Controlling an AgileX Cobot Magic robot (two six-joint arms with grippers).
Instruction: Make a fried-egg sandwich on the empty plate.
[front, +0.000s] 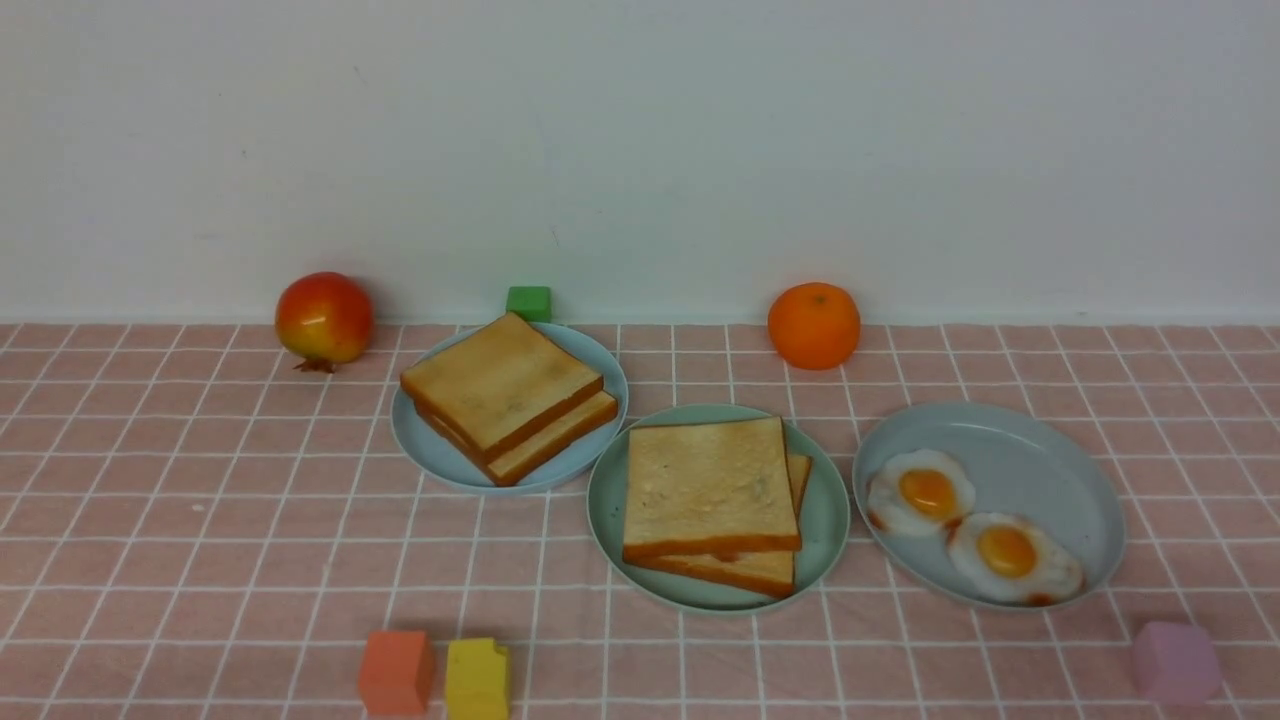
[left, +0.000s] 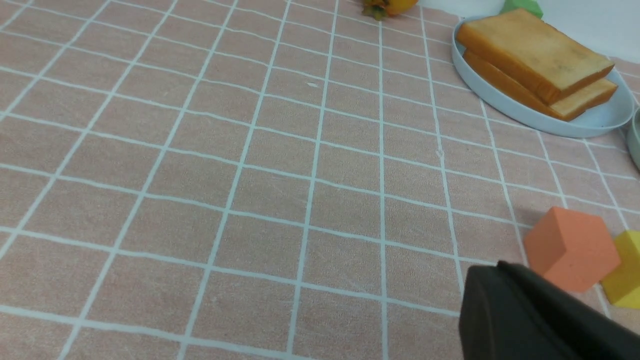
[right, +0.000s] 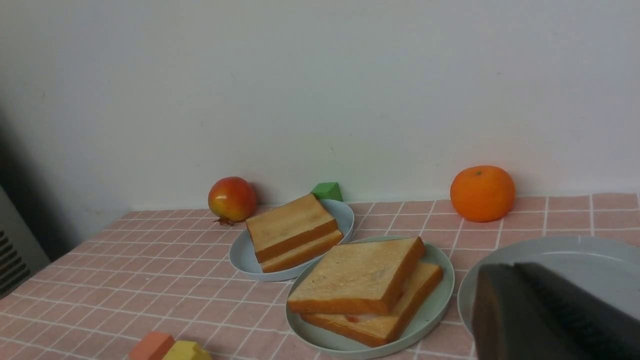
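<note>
The fried-egg sandwich (front: 712, 500) sits on the mint-green plate (front: 828, 520) just below the middle of the front view: two toast slices stacked, the top one shifted off the lower. From the front no egg shows between them; the right wrist view alone catches a sliver of white and orange (right: 361, 317) between the slices at the stack's near edge.

Up and to the left of it, a blue-grey plate (front: 440, 455) carries two more toast slices (front: 505, 395). To the right, another blue-grey plate (front: 1040, 470) holds two fried eggs (front: 970, 525), seen only in the front view; in the right wrist view the dark gripper body (right: 545, 315) covers that part of the plate.

Farther out along the wall stand a pomegranate (front: 324, 318), a green block (front: 528, 302) and an orange (front: 813, 325). Near the bottom edge are an orange block (front: 397, 672) beside a yellow block (front: 477, 680), and at lower right a purple block (front: 1175, 660).

Neither arm appears in the front view. Each wrist view shows only part of its own gripper, the left one (left: 530, 315) near the orange block; whether the jaws are apart or together cannot be told.
</note>
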